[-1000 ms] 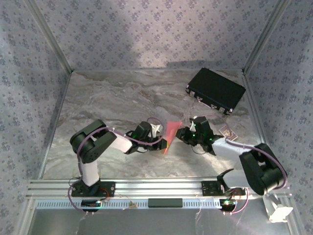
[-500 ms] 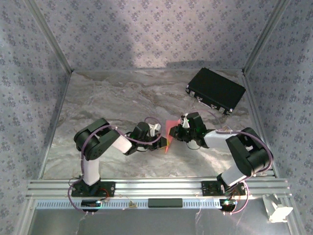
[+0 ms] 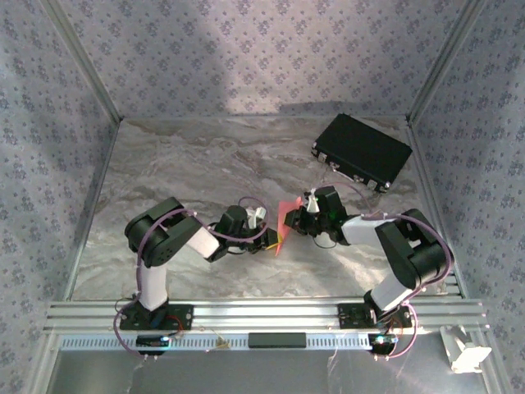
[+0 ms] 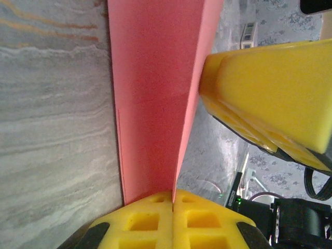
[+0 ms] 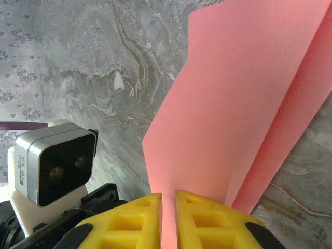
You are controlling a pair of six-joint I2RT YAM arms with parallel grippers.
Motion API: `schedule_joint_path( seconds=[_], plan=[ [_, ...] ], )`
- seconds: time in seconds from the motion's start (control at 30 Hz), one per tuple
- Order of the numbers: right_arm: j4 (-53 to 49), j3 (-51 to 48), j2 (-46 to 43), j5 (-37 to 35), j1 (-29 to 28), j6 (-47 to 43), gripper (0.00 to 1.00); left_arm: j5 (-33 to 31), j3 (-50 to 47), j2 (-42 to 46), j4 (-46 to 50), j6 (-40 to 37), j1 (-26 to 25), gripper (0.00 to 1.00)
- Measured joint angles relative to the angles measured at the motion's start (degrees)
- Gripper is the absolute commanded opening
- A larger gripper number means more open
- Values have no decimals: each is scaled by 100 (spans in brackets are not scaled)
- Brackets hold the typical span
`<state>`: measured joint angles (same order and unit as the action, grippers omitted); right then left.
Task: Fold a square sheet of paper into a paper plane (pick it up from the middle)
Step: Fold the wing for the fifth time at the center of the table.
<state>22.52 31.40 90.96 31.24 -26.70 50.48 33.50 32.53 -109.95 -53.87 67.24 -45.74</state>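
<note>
Creased pink paper (image 4: pixel 155 93) — left fingers (image 4: pixel 140 223), right fingers (image 5: pixel 207 223)

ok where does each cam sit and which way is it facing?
Top external: fixed above and behind the bases, looking down at the table; shows left arm and right arm meeting at the pink paper.
Left wrist: on the left arm, looking along its left fingers, shut on the paper; right fingers opposite.
Right wrist: on the right arm, looking along its fingers, part open at the paper, toward the left wrist camera.
Shared: both wrist views face each other across the same paper.
</note>
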Motion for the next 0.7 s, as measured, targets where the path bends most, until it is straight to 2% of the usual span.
schedule_joint_path(
  seconds=[0.7],
  plan=[
    [17, 118, 302, 136, 122, -94, 15, 269, 184, -138, 175, 284, 109, 0]
  ],
)
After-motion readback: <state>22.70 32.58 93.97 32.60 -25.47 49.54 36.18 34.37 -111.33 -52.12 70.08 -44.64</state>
